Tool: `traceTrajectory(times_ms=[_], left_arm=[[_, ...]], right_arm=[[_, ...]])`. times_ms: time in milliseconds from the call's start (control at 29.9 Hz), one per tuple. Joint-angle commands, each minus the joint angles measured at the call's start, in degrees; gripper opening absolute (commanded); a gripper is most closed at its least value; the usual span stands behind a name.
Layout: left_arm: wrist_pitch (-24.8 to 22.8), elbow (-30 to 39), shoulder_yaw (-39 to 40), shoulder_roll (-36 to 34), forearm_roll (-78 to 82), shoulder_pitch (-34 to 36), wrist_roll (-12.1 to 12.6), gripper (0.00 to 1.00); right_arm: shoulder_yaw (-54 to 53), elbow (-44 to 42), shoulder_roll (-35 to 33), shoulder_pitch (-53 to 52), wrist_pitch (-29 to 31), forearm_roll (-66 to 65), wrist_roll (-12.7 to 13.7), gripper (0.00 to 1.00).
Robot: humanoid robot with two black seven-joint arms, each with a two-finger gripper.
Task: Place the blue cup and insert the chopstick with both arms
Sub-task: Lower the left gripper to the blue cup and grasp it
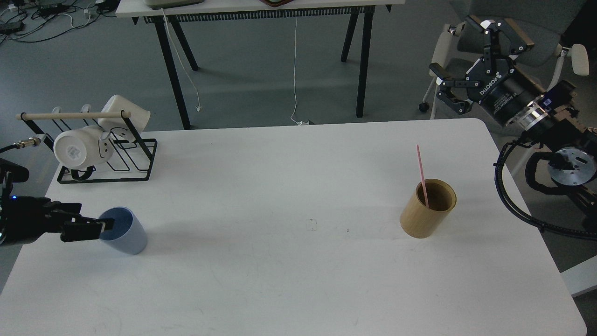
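Note:
The blue cup (127, 233) is at the table's left edge, upright with its mouth up. My left gripper (100, 227) comes in from the left and is shut on the cup's near rim, one finger reaching into the mouth. The pink chopstick (421, 173) stands leaning inside the tan bamboo holder (426, 212) on the right of the table. My right gripper (466, 53) is open and empty, raised beyond the table's far right corner, well away from the holder.
A black wire rack (116, 163) with two white mugs (77, 148) and a pale wooden dowel (70, 115) stands at the back left of the white table (298, 280). A second table's legs and a chair stand beyond.

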State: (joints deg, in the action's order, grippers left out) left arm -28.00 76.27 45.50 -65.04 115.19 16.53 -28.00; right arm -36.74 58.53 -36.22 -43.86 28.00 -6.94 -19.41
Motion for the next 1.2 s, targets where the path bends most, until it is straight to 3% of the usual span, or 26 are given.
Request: traceTrajectory(times_ms=[0,401,568,668,835,1169], left_arm=[[0.0,-2.3,0.0,2.1,2.0,0.1,0.0,0.98],[0.0,-9.3,-0.3,7.6,2.3,2.5,0.0,0.98],[0.0,-11.3,-4.6,8.0,2.3,5.0,0.0,0.96],[0.0,-12.1,-7.2,8.3,2.3,7.1,0.0,0.89],[1.5,-13.3,-8.2,8.9,2.3,8.0,0.0,0.67],[3.2,-13.4,-8.2,10.0,2.1,8.6,0.0,0.62]], right_arm=[[0.0,0.0,-0.3,0.0,0.0,0.0,0.0,0.99],[-0.1,0.1,-0.3,0.0,0.0,0.0,0.0,0.99],[-0.1,0.1,-0.4,0.0,0.0,0.0,0.0,0.99],[-0.1,0.2,-0.4,0.0,0.0,0.0,0.0,0.99],[-0.2,0.4,-0.5,0.7,0.0,0.0,0.0,0.99],[-0.2,0.4,-0.6,1.2,0.0,0.0,0.0,0.99]])
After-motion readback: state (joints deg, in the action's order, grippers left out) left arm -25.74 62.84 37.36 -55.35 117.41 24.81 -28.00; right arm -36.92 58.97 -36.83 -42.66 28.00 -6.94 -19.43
